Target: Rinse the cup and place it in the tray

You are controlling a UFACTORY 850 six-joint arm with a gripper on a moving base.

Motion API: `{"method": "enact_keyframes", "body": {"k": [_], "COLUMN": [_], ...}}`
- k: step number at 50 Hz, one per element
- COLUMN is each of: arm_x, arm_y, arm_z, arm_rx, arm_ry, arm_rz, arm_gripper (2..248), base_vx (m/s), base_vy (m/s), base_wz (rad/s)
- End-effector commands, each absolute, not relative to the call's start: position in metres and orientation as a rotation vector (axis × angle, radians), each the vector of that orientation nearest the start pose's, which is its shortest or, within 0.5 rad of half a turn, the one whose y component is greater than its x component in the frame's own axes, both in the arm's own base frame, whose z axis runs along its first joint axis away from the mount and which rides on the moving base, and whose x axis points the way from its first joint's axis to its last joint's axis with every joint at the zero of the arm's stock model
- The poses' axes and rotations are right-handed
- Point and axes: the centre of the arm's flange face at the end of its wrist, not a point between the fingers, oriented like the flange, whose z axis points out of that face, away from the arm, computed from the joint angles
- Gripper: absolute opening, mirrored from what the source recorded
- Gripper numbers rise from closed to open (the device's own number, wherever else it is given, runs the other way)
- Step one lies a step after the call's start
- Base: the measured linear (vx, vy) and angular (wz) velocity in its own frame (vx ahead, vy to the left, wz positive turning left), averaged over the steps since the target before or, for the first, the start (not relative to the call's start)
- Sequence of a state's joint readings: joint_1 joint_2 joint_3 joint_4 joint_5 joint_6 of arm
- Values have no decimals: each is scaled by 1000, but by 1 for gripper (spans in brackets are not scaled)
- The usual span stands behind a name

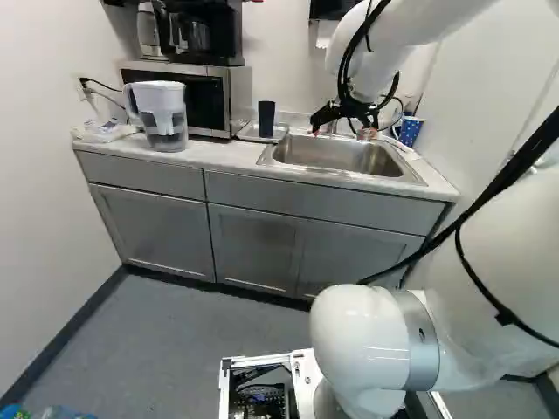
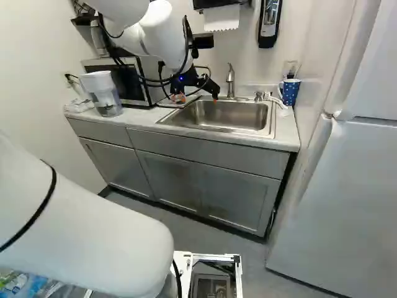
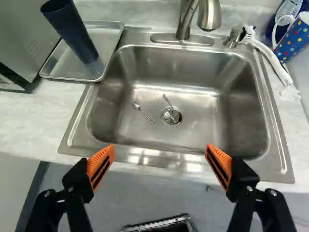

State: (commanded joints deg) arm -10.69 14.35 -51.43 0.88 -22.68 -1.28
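Cup [image 3: 72, 30], dark blue and tall, stands upright in the shallow metal tray [image 3: 63, 60], which sits on the counter [image 3: 29, 116] just beside the steel sink [image 3: 207, 106], between it and the microwave [image 1: 205, 100]. Over the sink area, the robot's black hand [image 2: 197, 98] hangs at the end of the white arm [image 2: 164, 34], well apart from the cup. The wrist view shows the hand [image 3: 160, 149] wide, its two orange pads [image 3: 101, 162] spread far from each other and pointing toward the basin. Two small metal utensils [image 3: 143, 112] lie at the bottom of the sink, near the round drain [image 3: 172, 116]; one reaches to the drain. A metal faucet [image 3: 186, 24] rises behind the basin. On the opposite side of the sink from the tray, a blue spotted mug [image 2: 289, 91] stands on the counter, with a white long-handled item [image 3: 270, 55] lying nearby. A clear pitcher with a white top [image 1: 163, 115] stands in front of the microwave, and a dark coffee machine [image 1: 196, 33] sits above. A white paper towel [image 2: 221, 18] hangs on the wall over the sink.
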Motion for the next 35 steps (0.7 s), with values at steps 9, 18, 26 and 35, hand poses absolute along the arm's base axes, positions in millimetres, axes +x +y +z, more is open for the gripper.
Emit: {"method": "enact_keyframes", "body": {"k": [9,18,26,35], "arm_x": [408,408,408,408], "arm_y": [-76,-76,-76,-76], "arm_z": [638,638,638,638], "arm_rx": [-2973,-2973,-2973,-2973], "arm_ry": [262,262,262,262], "arm_rz": [-1174,-1174,-1174,-1174], "arm_gripper": [247,247,247,247], "base_vx": [-164,-155,-138,-150], "base_vy": [117,116,109,117], "base_wz": [-8,-8,-7,-10]}}
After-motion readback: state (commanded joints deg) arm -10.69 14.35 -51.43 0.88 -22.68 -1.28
